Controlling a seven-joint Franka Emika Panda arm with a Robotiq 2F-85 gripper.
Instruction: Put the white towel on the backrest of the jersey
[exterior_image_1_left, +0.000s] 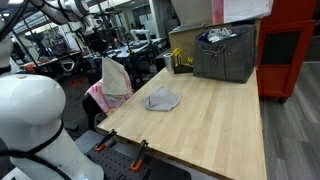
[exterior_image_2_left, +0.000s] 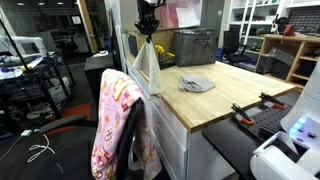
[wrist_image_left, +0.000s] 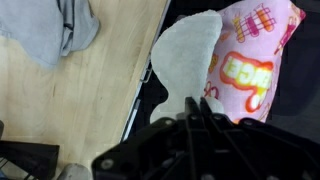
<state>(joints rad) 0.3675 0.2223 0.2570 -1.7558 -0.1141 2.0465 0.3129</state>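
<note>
My gripper (exterior_image_2_left: 148, 27) is shut on the top of the white towel (exterior_image_2_left: 148, 66), which hangs straight down from it. The towel hangs just above and beside the chair backrest draped with the pink patterned jersey (exterior_image_2_left: 118, 120), by the table's edge. In the wrist view the closed fingers (wrist_image_left: 198, 106) pinch the white towel (wrist_image_left: 186, 58), with the pink jersey (wrist_image_left: 252, 58) under and beside it. In an exterior view the towel (exterior_image_1_left: 115, 76) hangs over the jersey (exterior_image_1_left: 97, 97).
A grey cloth (exterior_image_2_left: 196, 84) lies crumpled on the wooden table (exterior_image_2_left: 235, 95); it also shows in the wrist view (wrist_image_left: 50, 25) and in an exterior view (exterior_image_1_left: 162, 98). A dark bin (exterior_image_1_left: 224, 55) stands at the table's far end. Clamps (exterior_image_1_left: 138, 150) grip the table edge.
</note>
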